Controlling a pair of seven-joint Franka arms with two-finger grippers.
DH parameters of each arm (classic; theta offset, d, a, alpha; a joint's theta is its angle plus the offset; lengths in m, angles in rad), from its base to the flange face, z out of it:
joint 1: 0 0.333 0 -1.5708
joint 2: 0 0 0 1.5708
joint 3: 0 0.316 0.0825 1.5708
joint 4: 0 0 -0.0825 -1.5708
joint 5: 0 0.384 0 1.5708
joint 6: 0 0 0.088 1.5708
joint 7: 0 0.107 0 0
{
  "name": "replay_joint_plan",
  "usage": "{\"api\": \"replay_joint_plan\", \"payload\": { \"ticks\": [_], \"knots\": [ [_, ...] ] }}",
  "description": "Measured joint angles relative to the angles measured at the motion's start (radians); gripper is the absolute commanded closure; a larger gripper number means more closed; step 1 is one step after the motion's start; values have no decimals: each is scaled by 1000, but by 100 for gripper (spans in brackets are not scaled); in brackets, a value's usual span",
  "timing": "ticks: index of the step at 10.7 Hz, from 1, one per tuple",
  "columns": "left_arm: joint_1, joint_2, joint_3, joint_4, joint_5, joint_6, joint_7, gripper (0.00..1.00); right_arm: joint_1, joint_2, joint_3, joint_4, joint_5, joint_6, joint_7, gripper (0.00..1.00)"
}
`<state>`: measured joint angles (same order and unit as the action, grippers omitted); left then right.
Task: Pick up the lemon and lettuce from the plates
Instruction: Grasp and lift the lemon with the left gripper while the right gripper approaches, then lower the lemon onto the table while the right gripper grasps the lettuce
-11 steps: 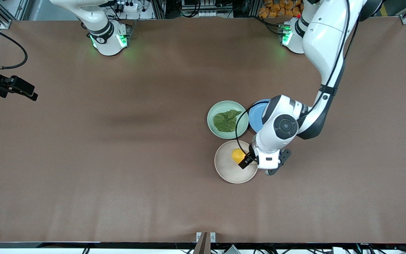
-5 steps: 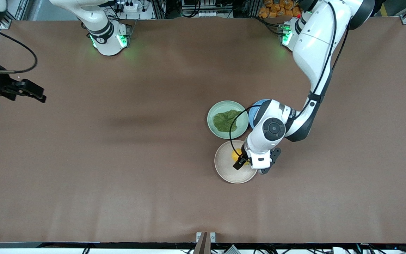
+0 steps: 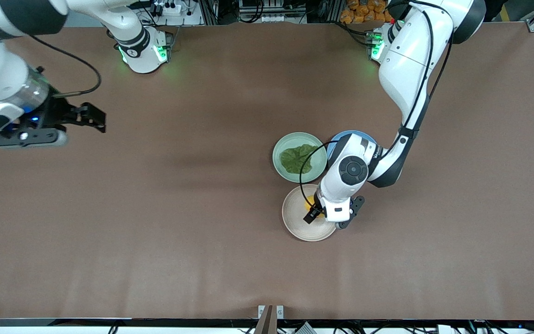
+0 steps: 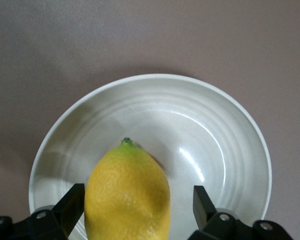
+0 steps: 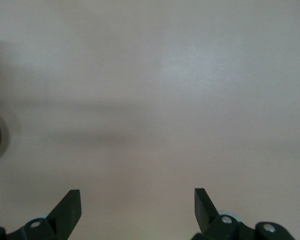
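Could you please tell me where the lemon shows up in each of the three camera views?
Front view: the lemon is a yellow sliver on the cream plate, mostly hidden under the left gripper.
Left wrist view: the lemon fills the lower middle, between the open fingers.
Right wrist view: not in it.
Shared landmark: the cream plate.

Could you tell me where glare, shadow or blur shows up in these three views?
Left wrist view: a bright glint on the cream plate; the lemon sits sharp between the open left gripper fingers. Front view: soft arm shadows on the table; green base lights glow. Right wrist view: the open right gripper over bare table crossed by a faint shadow band.
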<state>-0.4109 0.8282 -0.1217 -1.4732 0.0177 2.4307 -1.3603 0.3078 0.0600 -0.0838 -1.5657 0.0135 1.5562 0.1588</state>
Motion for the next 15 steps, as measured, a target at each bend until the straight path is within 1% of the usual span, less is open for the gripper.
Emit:
{"api": "replay_joint_plan", "payload": {
  "ticks": [2,4,6,8,10,11,13,14,15],
  "knots": [
    [-2,0,2,2,2,1,0,100,85,15,1,-1,6,1,97,0],
    [-3,0,6,9,5,4,0,100,189,61,3,-2,61,33,173,0],
    [0,-7,13,24,23,5,4,100,247,118,3,-2,101,80,246,0],
    [9,-42,23,31,94,-16,12,100,332,169,3,1,107,138,402,0],
    [33,-74,26,31,191,-76,27,100,423,234,4,23,109,206,581,0],
    [50,-81,26,31,202,-108,71,100,457,270,4,44,111,225,641,0],
    [94,-93,26,31,202,-178,188,100,497,343,4,97,144,252,725,0],
    [128,-100,25,30,202,-205,251,100,516,383,5,114,152,290,735,0],
    [163,-109,23,30,202,-236,313,100,545,427,5,118,153,359,737,0]
  ]
}}
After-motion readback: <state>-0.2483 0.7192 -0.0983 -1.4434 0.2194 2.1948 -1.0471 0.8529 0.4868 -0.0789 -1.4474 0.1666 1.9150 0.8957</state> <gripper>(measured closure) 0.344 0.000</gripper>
